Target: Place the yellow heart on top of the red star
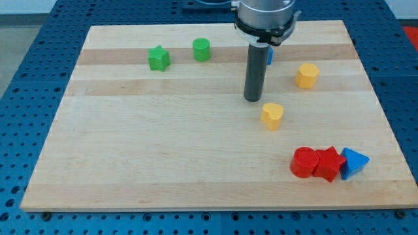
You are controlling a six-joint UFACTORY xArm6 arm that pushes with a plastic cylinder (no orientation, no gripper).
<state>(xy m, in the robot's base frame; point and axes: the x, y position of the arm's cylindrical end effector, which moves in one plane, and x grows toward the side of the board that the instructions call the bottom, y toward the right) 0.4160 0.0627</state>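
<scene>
The yellow heart (pixel 272 115) lies right of the board's middle. The red star (pixel 329 163) sits near the view's bottom right, wedged between a red cylinder (pixel 304 162) on its left and a blue triangle (pixel 354 162) on its right, all touching. My tip (pixel 253 98) is just up and to the left of the yellow heart, a small gap apart. The rod hangs from the arm at the view's top.
A yellow hexagon (pixel 306 76) lies up and right of the heart. A green star (pixel 158 58) and a green cylinder (pixel 201 49) sit at the upper left. A blue block (pixel 269 55) shows partly behind the rod. The wooden board (pixel 130 156) ends near the red group.
</scene>
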